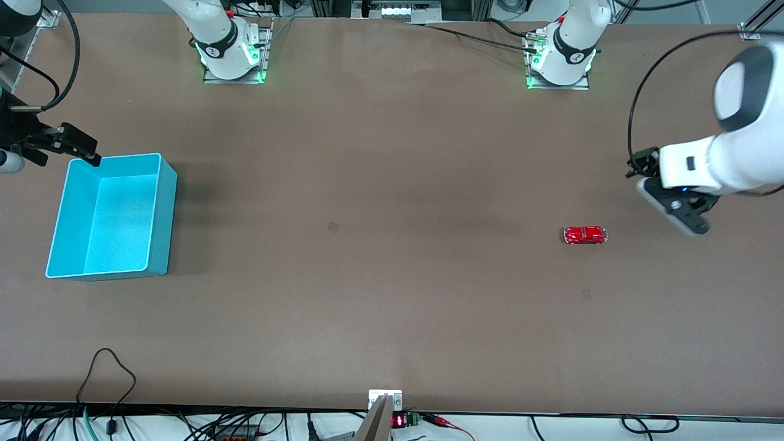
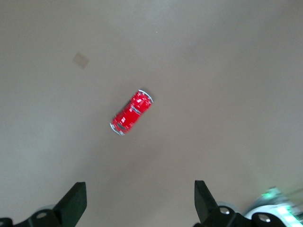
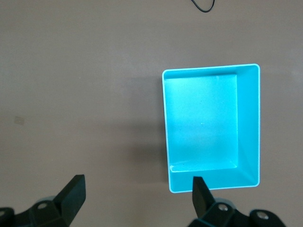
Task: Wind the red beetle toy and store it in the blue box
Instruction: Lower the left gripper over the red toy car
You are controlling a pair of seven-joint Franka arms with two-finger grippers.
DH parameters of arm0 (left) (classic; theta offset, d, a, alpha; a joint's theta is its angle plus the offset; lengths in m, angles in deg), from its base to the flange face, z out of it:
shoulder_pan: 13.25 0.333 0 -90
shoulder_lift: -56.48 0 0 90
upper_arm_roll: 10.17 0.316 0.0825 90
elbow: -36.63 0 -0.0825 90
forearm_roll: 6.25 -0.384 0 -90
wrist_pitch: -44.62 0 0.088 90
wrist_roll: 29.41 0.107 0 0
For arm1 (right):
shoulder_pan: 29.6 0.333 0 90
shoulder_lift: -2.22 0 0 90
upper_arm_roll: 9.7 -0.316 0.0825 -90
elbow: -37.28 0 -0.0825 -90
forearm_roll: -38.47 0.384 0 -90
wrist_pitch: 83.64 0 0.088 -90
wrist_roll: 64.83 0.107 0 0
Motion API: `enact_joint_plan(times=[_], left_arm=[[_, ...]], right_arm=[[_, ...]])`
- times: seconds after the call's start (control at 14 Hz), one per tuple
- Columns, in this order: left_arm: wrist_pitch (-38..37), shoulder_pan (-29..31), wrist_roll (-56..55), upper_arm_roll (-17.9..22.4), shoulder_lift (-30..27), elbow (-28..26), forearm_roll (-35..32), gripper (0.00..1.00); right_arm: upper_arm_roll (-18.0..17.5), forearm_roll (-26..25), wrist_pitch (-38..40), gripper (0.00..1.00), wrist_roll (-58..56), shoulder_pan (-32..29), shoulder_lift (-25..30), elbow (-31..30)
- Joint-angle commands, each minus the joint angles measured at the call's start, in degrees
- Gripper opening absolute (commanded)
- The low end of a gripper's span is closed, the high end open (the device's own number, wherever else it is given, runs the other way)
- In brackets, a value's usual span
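Note:
The red beetle toy stands on its wheels on the brown table toward the left arm's end. It also shows in the left wrist view. My left gripper hangs open and empty in the air over bare table beside the toy, at the table's end; its jaws stand wide apart. The blue box sits empty toward the right arm's end and shows in the right wrist view. My right gripper hangs open and empty over the box's corner nearest the arm bases.
Both arm bases stand at the table's edge farthest from the front camera. Black cables lie along the edge nearest that camera. A small dark mark is on the tabletop between box and toy.

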Motion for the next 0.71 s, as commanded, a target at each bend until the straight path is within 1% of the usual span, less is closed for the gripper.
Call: enact_joint_plan(times=[0.0,0.07,0.21,0.36,0.5,0.57,0.64], left_arm=[[9.69,1.19,13.91,-0.23,0.57,-6.57,-1.11,1.00],[13.03,1.19,18.21,-0.23,1.45,-7.90,-1.11,1.00],[20.06,1.37,27.09,-0.23,5.13,-10.45,-1.11,1.00],[25.43,1.28,34.13,-0.23,8.65,-11.69,-1.11,1.00],[26.41,1.28,35.92,-0.14,12.34,-12.04,-1.11,1.00],[28.34,1.28,36.45,-0.14,13.22,-12.74,-1.20,1.00],[31.40,1.37,36.80,-0.14,13.15,-15.44,-1.29,1.00]], right_arm=[[-0.21,-0.71,0.48,1.00,-0.46,0.02,0.11,0.45],[-0.21,-0.71,0.48,1.00,-0.38,0.02,0.11,0.45],[-0.21,-0.71,0.48,1.00,-0.47,0.02,0.11,0.45],[-0.21,-0.71,0.48,1.00,-0.47,0.02,0.11,0.45],[-0.21,-0.71,0.57,1.00,-0.46,0.02,0.11,0.45],[-0.21,-0.71,0.48,1.00,-0.47,0.02,0.11,0.45],[-0.21,-0.71,0.48,1.00,-0.47,-0.06,0.02,0.45]])
